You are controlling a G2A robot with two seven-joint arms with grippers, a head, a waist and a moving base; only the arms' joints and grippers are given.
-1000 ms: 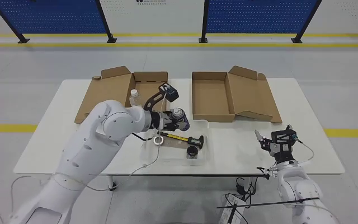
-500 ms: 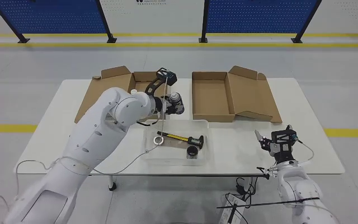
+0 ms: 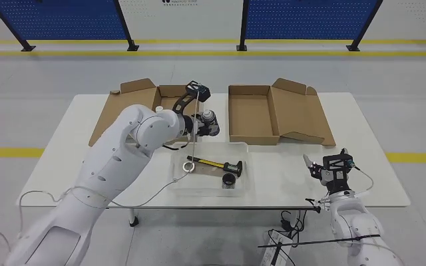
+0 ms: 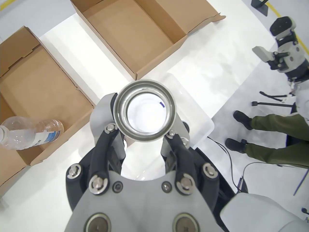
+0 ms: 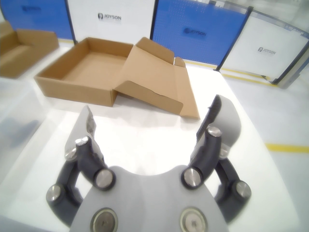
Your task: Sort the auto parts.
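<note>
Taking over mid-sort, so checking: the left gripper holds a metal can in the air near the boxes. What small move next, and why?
Probably carry the metal can sideways over the cardboard box that holds the bottle, then open. The left gripper is shut on the can above the table, outside that box's wall, so releasing here would likely miss the box.

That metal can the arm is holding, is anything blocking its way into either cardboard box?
Nothing visible does. The left gripper holds the metal can in the air, close to both open boxes. The bare box has nothing in it. A water bottle stands in one corner of the second box, leaving most of its floor free.
</note>
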